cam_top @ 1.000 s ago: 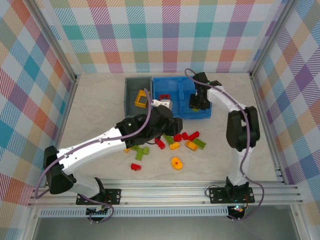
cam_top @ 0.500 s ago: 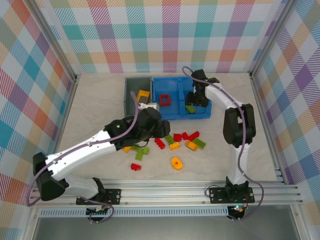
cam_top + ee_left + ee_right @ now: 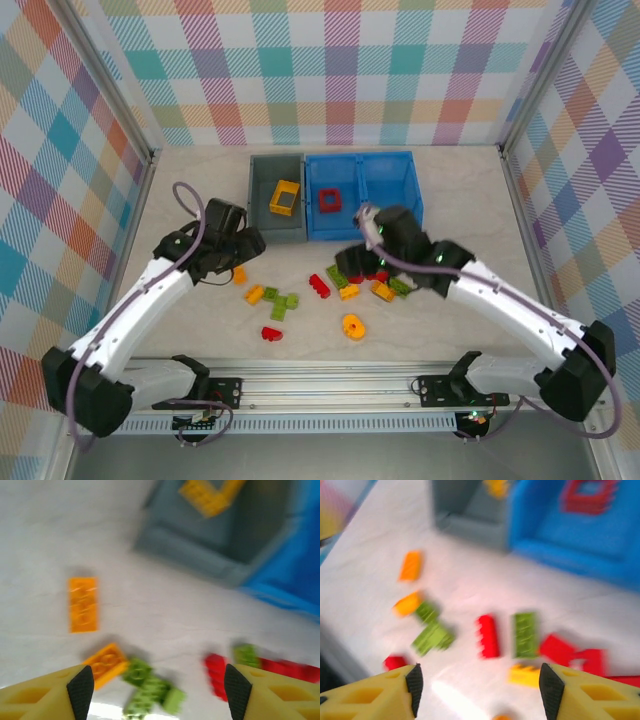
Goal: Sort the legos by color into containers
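Blurrily, the left hand point(image 3: 157, 692) gapes empty near an orange brick point(image 3: 83, 604); the right hand point(image 3: 479, 687), seemingly empty too, gapes near a red brick point(image 3: 488, 636).

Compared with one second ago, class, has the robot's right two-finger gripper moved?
Yes. The right gripper left the bright blue plastic bin, moving nearer, over the loose coloured bricks.

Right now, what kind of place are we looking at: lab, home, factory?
Probably a lab robot cell: plaid backdrop walls on an aluminium frame, two arms bolted to a front rail, toy legos and sorting bins on the table.
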{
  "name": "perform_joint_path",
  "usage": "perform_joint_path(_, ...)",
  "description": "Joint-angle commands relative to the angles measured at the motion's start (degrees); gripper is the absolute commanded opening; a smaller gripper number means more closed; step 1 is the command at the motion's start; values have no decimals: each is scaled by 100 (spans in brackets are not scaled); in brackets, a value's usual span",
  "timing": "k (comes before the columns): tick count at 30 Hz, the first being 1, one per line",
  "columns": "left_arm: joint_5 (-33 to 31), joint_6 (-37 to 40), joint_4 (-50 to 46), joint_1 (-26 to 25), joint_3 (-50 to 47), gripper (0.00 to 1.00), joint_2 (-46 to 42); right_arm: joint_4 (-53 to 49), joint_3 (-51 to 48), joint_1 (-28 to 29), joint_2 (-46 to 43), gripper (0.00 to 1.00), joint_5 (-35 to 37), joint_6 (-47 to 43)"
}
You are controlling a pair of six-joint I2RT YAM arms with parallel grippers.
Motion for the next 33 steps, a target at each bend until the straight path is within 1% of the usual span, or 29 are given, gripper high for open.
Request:
perform_joint_path(1,407,320,164,437,-339,77,470,865,-590,696,-234,69,-2,258)
perform_joint_path(3,407,584,448,614,-350,79,933,975,-696,1054,-215,72,53,313)
perform_joint_path(5,365,759,627,686,-313,79,1358,1079,-707,1281,-110,75,54,347)
perform_joint_path(9,-51,854,601,715,-257,76,2023,1434,-687,1620,45,79,37,411)
perform_joint_path(13,-201,918,784,724,-370,72,2337,1837,-581,1959,120,83,183,323)
perform_joint_path(17,-340,1020,963,739,-432,70,2501,1833,-179,2317,560,83,631,118)
perform_joint_path(20,-397,1148,1183,754,-438,65,2679,1929,25,2440,827,83,704,97)
perform_joint_path(25,-511,1180,1225,768,-461,53,2890,1918,227,2521,1016,82,771,168)
perform_joint_path(29,-519,1128,1306,768,-590,50,2839,1918,226,2519,1038,81,854,224)
perform_joint_path(31,-479,1124,1410,768,-661,43,2782,1882,252,2520,1059,80,871,226)
perform_joint_path(33,-462,1117,1422,760,-682,33,2693,1831,280,2520,1054,80,918,221)
